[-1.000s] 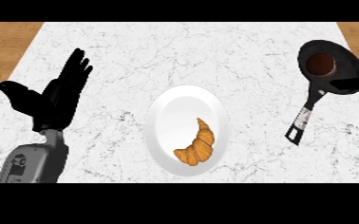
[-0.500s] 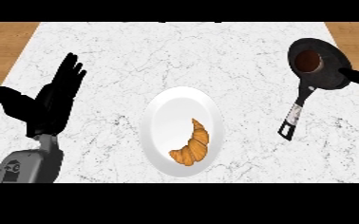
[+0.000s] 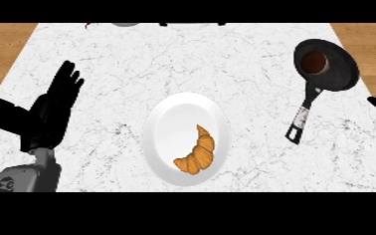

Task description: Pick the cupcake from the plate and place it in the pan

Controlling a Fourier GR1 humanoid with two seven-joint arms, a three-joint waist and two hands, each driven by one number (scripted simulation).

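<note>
A black pan (image 3: 339, 74) lies at the counter's far right, its handle (image 3: 304, 115) pointing toward me. Inside it sits a small brown cupcake (image 3: 314, 62). The white plate (image 3: 170, 129) in the middle holds only a golden croissant (image 3: 197, 152). My left hand (image 3: 53, 107) is open with fingers up at the left edge, well apart from the plate. Only a black sliver of my right hand (image 3: 371, 100) shows at the right edge, just right of the pan's handle and touching nothing I can see.
The white marble counter (image 3: 183, 59) has wooden strips at its far left and far right corners. Some dark and grey items (image 3: 161, 24) peek in along the back edge.
My right hand has drawn back from the pan's rim to the right edge, leaving the cupcake in the pan. The left hand has drifted left and lower.
</note>
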